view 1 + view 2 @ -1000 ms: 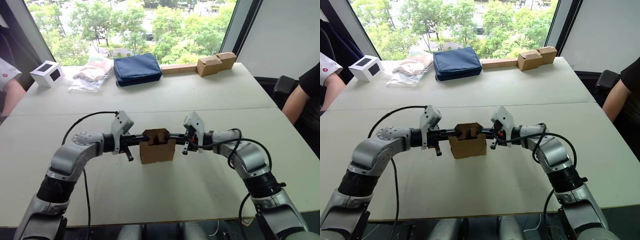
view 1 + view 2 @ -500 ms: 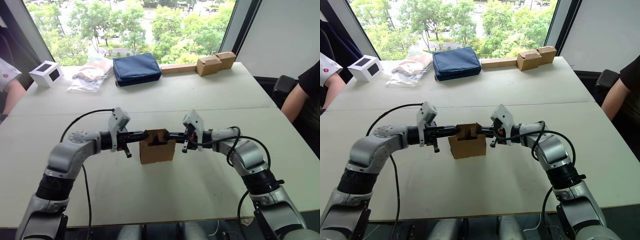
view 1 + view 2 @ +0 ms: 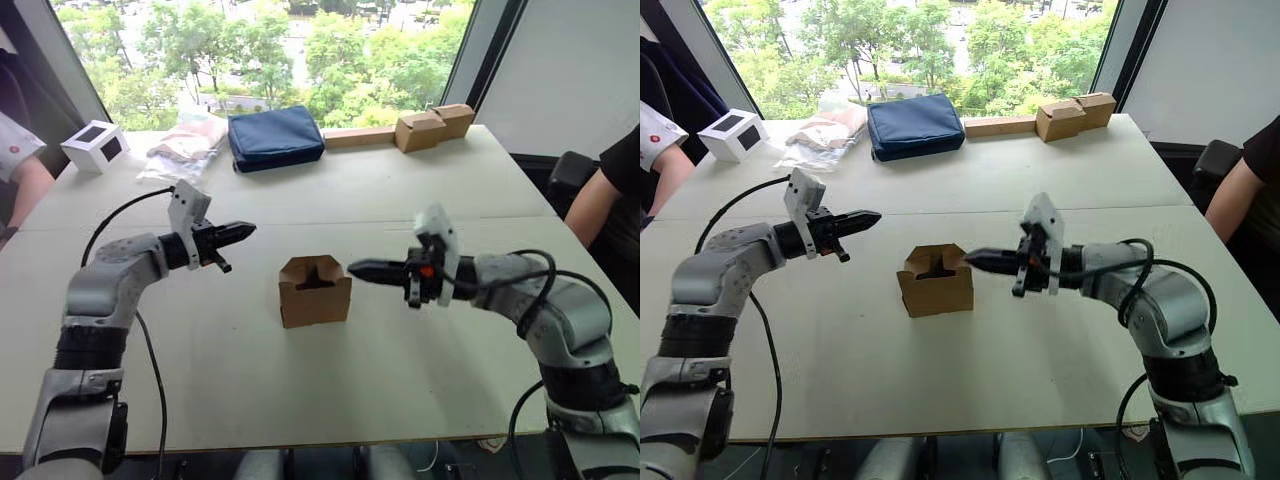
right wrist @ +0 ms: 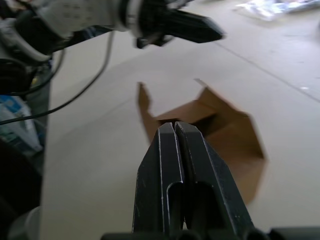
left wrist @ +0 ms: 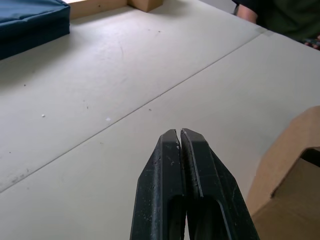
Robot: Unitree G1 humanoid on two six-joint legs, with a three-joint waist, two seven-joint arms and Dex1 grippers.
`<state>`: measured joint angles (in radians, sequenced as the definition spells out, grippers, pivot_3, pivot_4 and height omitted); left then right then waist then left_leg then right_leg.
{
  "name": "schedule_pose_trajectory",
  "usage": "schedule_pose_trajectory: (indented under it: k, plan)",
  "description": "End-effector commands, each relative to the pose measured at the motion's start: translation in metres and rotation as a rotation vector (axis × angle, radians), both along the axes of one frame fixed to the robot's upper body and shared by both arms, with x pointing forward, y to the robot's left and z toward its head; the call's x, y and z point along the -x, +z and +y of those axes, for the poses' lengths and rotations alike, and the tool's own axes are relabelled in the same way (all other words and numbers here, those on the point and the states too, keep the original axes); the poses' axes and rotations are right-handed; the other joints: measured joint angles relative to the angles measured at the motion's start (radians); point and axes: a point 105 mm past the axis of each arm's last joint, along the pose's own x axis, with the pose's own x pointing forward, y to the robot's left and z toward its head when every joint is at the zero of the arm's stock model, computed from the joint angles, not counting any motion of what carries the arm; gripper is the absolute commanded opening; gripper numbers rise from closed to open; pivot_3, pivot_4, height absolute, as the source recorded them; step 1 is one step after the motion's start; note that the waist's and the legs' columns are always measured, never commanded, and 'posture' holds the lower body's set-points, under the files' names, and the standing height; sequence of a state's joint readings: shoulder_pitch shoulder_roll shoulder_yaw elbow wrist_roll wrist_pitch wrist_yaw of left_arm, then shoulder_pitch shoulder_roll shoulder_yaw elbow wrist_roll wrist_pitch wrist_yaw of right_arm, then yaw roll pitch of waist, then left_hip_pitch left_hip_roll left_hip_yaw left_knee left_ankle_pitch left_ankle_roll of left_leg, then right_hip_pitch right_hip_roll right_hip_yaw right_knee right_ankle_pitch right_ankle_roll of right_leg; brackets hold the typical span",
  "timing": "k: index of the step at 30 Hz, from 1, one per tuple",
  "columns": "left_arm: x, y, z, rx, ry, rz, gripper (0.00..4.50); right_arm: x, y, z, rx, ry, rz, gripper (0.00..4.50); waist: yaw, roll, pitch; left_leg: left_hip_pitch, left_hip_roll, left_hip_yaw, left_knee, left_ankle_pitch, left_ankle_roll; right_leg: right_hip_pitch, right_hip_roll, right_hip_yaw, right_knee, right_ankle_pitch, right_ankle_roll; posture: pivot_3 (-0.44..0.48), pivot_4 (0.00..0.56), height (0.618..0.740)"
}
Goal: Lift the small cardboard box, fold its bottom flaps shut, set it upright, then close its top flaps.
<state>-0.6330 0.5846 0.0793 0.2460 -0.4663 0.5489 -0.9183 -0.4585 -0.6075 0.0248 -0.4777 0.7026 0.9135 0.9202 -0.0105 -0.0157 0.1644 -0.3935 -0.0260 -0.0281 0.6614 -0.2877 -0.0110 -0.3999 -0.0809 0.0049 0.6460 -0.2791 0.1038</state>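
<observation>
Both pincers read as pressed shut with nothing held: we note the left gripper (image 3: 243,230) hanging above the pale grey table (image 3: 400,190) off the left side of the small plain brown corrugated cardboard box (image 3: 314,291), clear of it, fingertips pointing toward the table's right edge. We see the right gripper (image 3: 356,268) just beside the box's right wall at rim height, tips aimed at it; whether they touch the wall we cannot tell. We record the box standing upright on the table, nearer the near edge than the far edge, about midway between left and right edges, its top flaps (image 3: 322,268) up and its mouth open. Along the far edge we log a dark blue zipped fabric pouch (image 3: 274,138), a clear plastic bag (image 3: 185,150), a white cube box with a dark window (image 3: 94,146) toward the far-left corner, and paired tan boxes on a long strip (image 3: 432,125) toward the far-right corner.
</observation>
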Motion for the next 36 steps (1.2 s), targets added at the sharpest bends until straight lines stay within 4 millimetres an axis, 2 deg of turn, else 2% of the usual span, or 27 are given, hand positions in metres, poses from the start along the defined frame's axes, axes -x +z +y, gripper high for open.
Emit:
schedule_pose_trajectory:
  k: [1,4,8,13,21,36]
  plan:
    - [-0.005,-0.012,-0.004,-0.077,-0.077,0.011,0.08,0.015,0.002,0.016,0.029,0.049,-0.079,0.0,-0.002,0.0,0.0,0.0,0.0,0.0,0.0,0.0,0.0,0.0,0.0,-0.001,0.0,0.0,0.0,0.0,0.15,0.74]
    - [-0.01,-0.032,-0.01,-0.095,-0.124,0.073,0.08,0.012,-0.009,0.024,0.063,0.027,-0.116,0.0,-0.001,0.0,0.0,0.0,0.0,0.0,0.0,0.0,0.0,0.0,0.001,-0.002,0.0,0.0,0.0,0.0,0.15,0.74]
    - [-0.015,-0.044,-0.02,-0.076,-0.176,0.128,0.08,0.008,-0.022,0.029,0.131,0.013,-0.173,0.0,0.001,0.0,0.0,-0.001,-0.001,0.0,0.001,0.0,0.0,-0.001,0.002,-0.003,0.001,0.0,0.0,0.0,0.15,0.74]
    - [-0.005,-0.048,-0.037,-0.046,-0.317,0.165,0.08,-0.004,-0.023,0.035,0.16,-0.026,-0.26,0.0,-0.001,-0.001,0.0,-0.005,-0.001,0.0,0.002,0.0,0.0,-0.003,0.002,-0.005,0.001,0.0,0.0,0.0,0.15,0.74]
    - [0.0,-0.054,-0.049,-0.052,-0.387,0.179,0.08,-0.016,-0.024,0.041,0.187,-0.044,-0.308,0.0,-0.002,-0.001,0.0,-0.005,-0.001,-0.001,0.002,0.0,0.001,-0.004,0.003,-0.005,0.002,0.0,0.0,0.0,0.15,0.74]
    - [0.009,-0.061,-0.051,-0.066,-0.39,0.17,0.08,-0.03,-0.042,0.044,0.211,-0.046,-0.268,0.0,-0.002,-0.001,0.0,-0.005,-0.001,-0.001,0.002,0.0,0.001,-0.004,0.003,-0.005,0.002,0.0,0.0,0.0,0.15,0.74]
